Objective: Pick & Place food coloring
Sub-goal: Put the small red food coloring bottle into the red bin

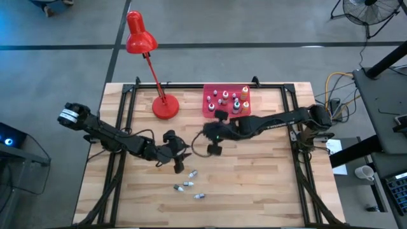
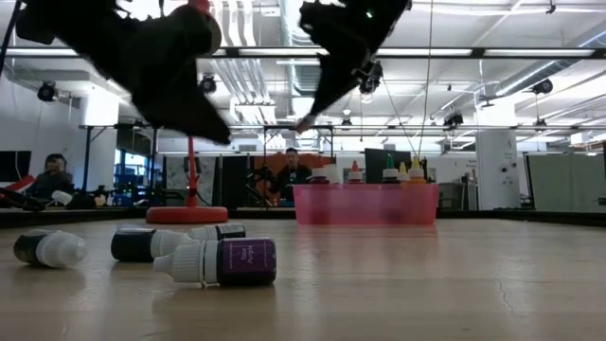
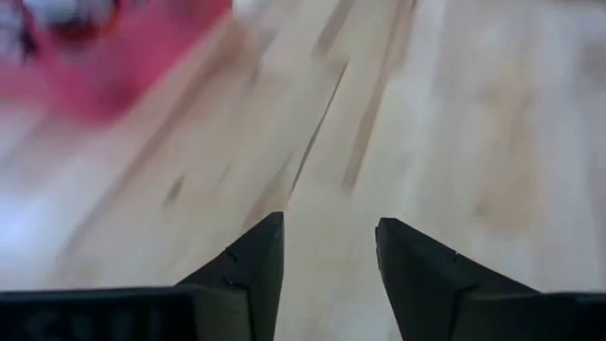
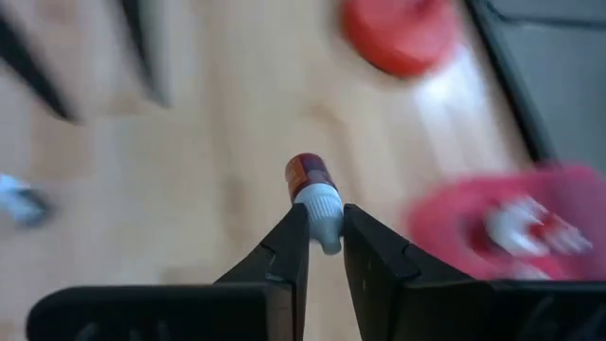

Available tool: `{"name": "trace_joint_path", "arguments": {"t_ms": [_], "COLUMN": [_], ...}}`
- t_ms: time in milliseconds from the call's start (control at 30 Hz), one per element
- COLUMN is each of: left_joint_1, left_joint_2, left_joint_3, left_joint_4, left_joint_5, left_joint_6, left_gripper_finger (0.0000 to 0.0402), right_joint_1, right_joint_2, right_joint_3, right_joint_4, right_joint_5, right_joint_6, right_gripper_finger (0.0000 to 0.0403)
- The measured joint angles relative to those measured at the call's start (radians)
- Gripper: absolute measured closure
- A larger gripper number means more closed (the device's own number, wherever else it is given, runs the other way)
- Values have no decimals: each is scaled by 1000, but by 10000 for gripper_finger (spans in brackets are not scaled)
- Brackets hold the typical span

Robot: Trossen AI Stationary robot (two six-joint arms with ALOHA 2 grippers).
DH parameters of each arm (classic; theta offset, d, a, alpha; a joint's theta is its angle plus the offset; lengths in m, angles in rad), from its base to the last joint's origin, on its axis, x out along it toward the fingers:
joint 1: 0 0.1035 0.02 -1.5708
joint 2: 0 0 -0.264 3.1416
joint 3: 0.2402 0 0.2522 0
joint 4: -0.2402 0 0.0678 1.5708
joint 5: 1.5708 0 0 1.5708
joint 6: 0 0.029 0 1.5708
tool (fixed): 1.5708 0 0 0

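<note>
Red desk lamp (image 1: 145,51) on wooden table (image 1: 267,184); pink tray (image 1: 209,108) beside it; seated people (image 2: 294,170) beyond

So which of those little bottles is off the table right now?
The red-labelled bottle, pinched by its white cap in the right pincer. The loose bottles lie on their sides on the table; the rest stand in the pink tray.

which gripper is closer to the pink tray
Right. The right gripper, shut on a small bottle, hangs just in front of the pink tray. The left gripper is farther off, over the loose bottles.
</note>
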Motion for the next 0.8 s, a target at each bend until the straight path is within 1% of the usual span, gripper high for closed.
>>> {"name": "trace_joint_path", "arguments": {"t_ms": [100, 167, 233, 333, 467, 533, 633, 700, 800], "left_joint_1": [0, 0, 0, 0, 1, 1, 1, 1, 1], "left_joint_2": [0, 0, 0, 0, 0, 0, 0, 0, 0], "left_joint_3": [0, 0, -1, -1, -1, -1, -1, -1, -1], "left_joint_4": [-150, -247, -306, -338, -324, -315, -316, -315, -315], "left_joint_5": [17, 25, 25, 25, 24, 24, 23, 23, 23], "left_joint_6": [-111, -211, -294, -370, -406, -408, -410, -411, -437], "left_gripper_finger": [258, 257, 257, 257, 257, 257, 257, 257, 257], "right_joint_1": [-55, -97, -147, -237, -338, -360, -373, -375, -374], "right_joint_2": [-50, -88, -123, -158, -163, -150, -117, -88, -40], "right_joint_3": [0, 0, 1, 1, 1, 1, 8, 37, 100], "right_joint_4": [-123, -209, -283, -369, -425, -426, -422, -414, -419], "right_joint_5": [31, 31, 12, -68, -193, -233, -239, -222, -148], "right_joint_6": [80, 152, 221, 304, 372, 386, 379, 330, 233], "right_gripper_finger": [356, 356, 356, 356, 356, 356, 356, 356, 356]}}
